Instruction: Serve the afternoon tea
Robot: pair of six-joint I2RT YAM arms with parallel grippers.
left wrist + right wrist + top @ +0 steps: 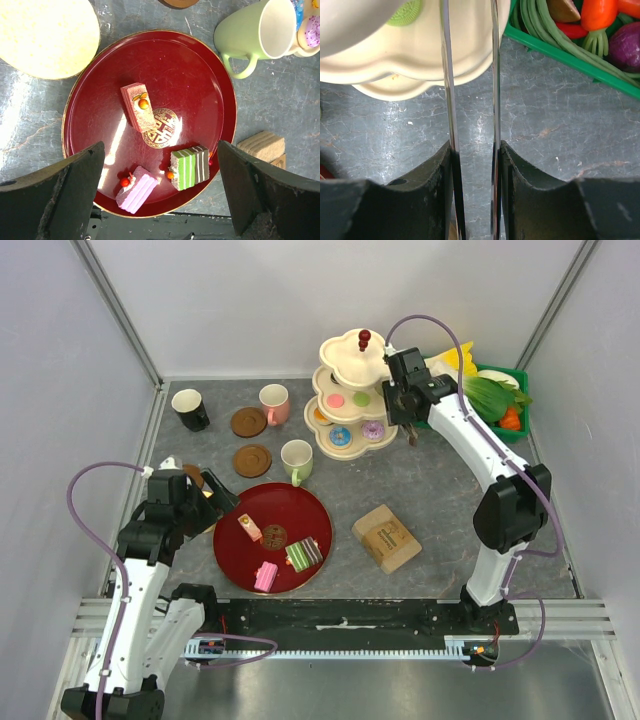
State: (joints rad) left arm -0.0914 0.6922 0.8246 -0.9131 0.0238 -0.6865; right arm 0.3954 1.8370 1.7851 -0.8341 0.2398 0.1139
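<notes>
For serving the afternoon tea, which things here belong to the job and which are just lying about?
Belong to the job: cake slices on the red tray; donuts and macarons on the tiered stand; pink mug, pale-green mug, black mug; brown coasters; metal tongs in the right gripper.
Lying about: tan block; green crate; toy vegetables.

- I see four cake slices on the red tray [305, 515]. A pink one with an orange topping [138, 106] lies near the middle. A green-striped one [190, 167], a brown-striped one and a pale pink one [136, 187] lie by the near rim.
- The pale-green mug [296, 460] stands upright just behind the tray. The pink mug [273, 403] and black mug [190, 408] stand farther back.
- Two brown coasters [249, 421] [252, 460] lie flat and bare on the worktop.
- A blue donut [340, 436], a purple donut [373, 430] and macarons [361, 398] sit on the tiered stand [350, 355].
</notes>
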